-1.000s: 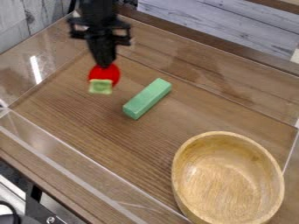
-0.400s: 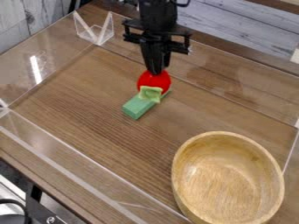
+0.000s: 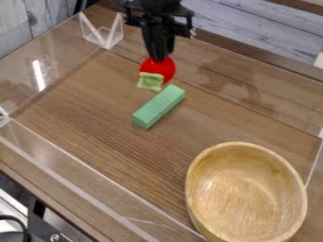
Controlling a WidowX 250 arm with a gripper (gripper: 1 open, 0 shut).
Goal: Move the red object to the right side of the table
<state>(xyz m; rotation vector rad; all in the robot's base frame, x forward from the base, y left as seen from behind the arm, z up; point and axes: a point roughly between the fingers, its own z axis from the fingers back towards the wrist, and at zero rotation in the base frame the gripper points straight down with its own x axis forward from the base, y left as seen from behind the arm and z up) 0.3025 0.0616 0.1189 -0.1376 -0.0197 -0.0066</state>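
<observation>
The dark arm comes down from the far side of the scene, and its pincer (image 3: 157,57) points straight down over the far middle of the counter (image 3: 89,132). The two fingers are pressed together on the red object (image 3: 158,68), pinching it at its upper part. This small red strawberry toy hangs below the fingertips with its pale green leafy cap turned down and a little to the left. It seems to hang just clear of the wood, but from this angle I cannot tell for sure.

The red object sits slightly left of the counter's centre line, toward the far edge. Just near of it, apart from it, lies a light green block (image 3: 159,105). The block lies flat on the wood grain and runs diagonally from near-left to far-right, with its far end closest to the toy.

A round wooden bowl (image 3: 246,146) stands in the near right corner, well apart from both the toy and the block, and part of it is cut off by the bottom edge of the view.

Low clear acrylic walls (image 3: 32,71) border the counter. A small clear acrylic piece (image 3: 101,33) stands at the far left, just left of the arm. Behind the counter runs a pale planked wall (image 3: 252,24).
</observation>
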